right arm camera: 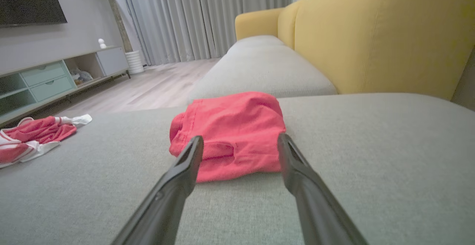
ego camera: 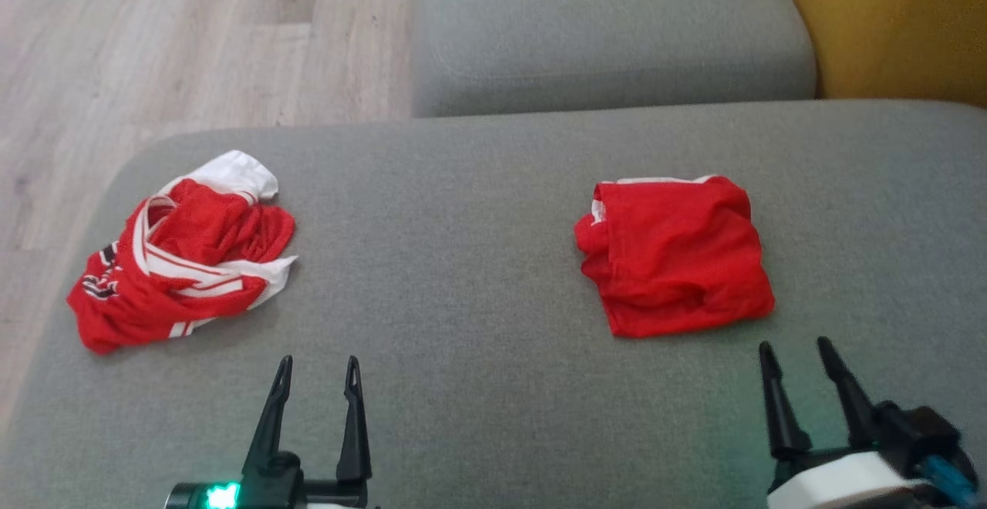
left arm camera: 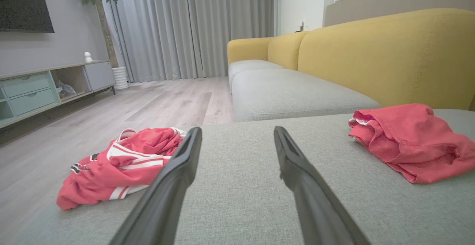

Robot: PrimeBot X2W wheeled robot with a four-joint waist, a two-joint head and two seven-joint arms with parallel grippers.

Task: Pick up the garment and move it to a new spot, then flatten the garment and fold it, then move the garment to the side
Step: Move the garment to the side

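Note:
A crumpled red garment with white stripes [ego camera: 185, 254] lies in a heap at the left end of the grey sofa seat [ego camera: 463, 262]; it also shows in the left wrist view [left arm camera: 118, 163] and far left in the right wrist view [right arm camera: 33, 137]. A folded plain red garment [ego camera: 675, 254] rests on the right [left arm camera: 412, 141] [right arm camera: 230, 133]. My left gripper [ego camera: 318, 366] is open over the front of the seat, below and right of the crumpled one, nothing between its fingers. My right gripper [ego camera: 798, 351] is open just short of the folded garment's front edge.
A second grey seat cushion [ego camera: 609, 31] lies beyond, with the yellow backrest [ego camera: 894, 23] at the right. Wooden floor [ego camera: 154, 38] runs along the left past the seat's rounded edge. A TV cabinet [left arm camera: 41, 89] and curtains [left arm camera: 193, 26] stand far off.

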